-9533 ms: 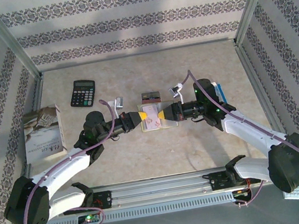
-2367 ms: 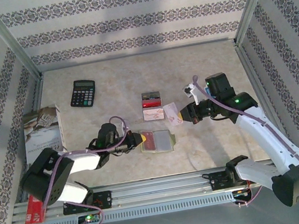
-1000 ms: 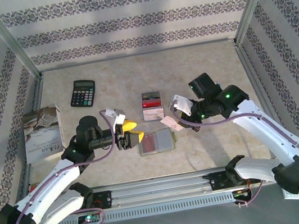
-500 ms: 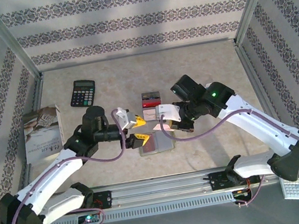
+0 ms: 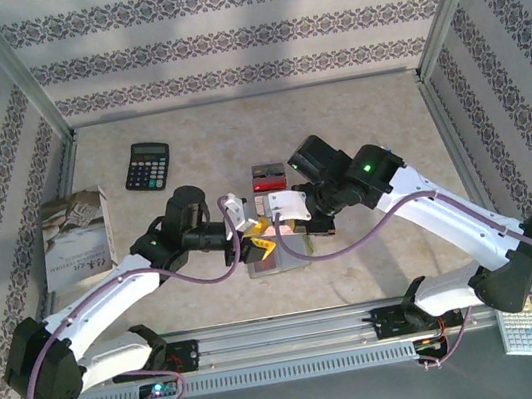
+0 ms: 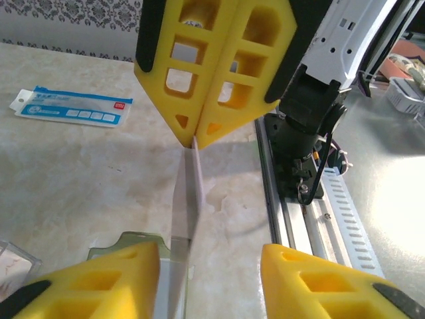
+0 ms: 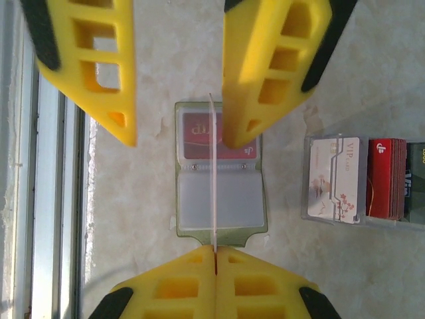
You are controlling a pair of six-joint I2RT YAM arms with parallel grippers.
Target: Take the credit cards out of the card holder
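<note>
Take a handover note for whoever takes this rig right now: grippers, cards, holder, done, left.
Right gripper: shut on a pale card, held edge-on over the card holder.
Left gripper: open, fingers straddling that card's other end, not gripping.
Card holder: lying open on the table, a red card in one pocket.
Done: removed cards sit in a clear tray beside it.
Left: finish with the pale card, then pull the red card.
</note>
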